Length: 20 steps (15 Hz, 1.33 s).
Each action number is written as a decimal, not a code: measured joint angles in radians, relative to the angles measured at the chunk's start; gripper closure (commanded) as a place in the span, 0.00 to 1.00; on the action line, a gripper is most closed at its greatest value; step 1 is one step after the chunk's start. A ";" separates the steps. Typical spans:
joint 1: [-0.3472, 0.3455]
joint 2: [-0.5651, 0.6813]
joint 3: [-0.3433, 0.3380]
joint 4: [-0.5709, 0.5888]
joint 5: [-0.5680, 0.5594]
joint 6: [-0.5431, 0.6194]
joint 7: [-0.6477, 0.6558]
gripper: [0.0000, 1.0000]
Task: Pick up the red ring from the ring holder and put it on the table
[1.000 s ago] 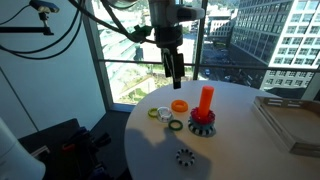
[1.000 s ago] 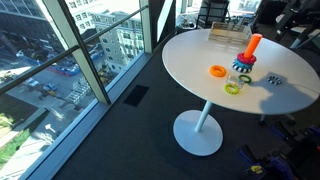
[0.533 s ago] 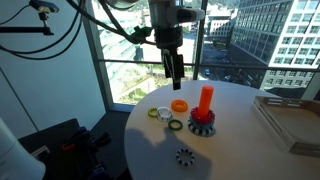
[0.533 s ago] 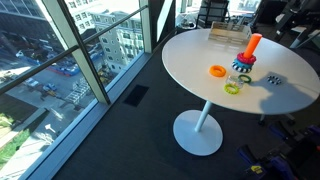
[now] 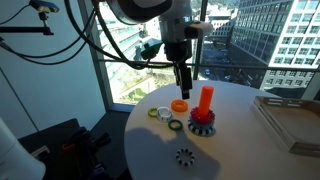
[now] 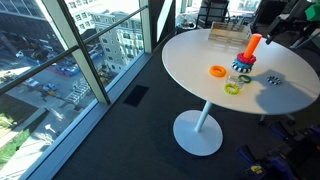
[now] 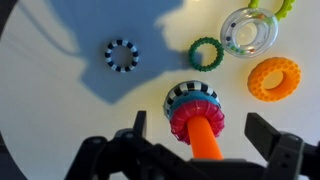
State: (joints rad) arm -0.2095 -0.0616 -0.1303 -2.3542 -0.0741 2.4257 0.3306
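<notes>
The ring holder's orange-red post (image 5: 205,99) stands on the round white table (image 5: 240,150), also seen in an exterior view (image 6: 253,45). The red ring (image 7: 192,119) sits low on the post (image 7: 206,146), above a teal and a black-and-white ring; it also shows in an exterior view (image 5: 203,117). My gripper (image 5: 183,88) hangs above the table just beside the post. In the wrist view the gripper (image 7: 200,130) is open and empty, its fingers on either side of the post, apart from it.
Loose on the table: an orange ring (image 7: 274,78), a green ring (image 7: 205,53), a clear ring (image 7: 250,32) and a small black-and-white striped ring (image 7: 122,55). A flat tray (image 5: 290,120) lies at the table's far side. A window wall stands behind.
The arm has swung sideways toward the post, so the gripper now hangs closer to the ring holder. The rings have not moved.
</notes>
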 measured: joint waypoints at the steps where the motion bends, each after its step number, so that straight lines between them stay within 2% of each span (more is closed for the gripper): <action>1: 0.000 0.020 -0.002 0.006 0.000 0.015 0.006 0.00; 11: 0.016 0.223 -0.011 0.114 0.002 0.092 0.018 0.00; 20: 0.043 0.345 -0.018 0.190 0.053 0.097 0.018 0.00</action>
State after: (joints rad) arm -0.1663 0.2829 -0.1486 -2.1642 -0.0213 2.5224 0.3489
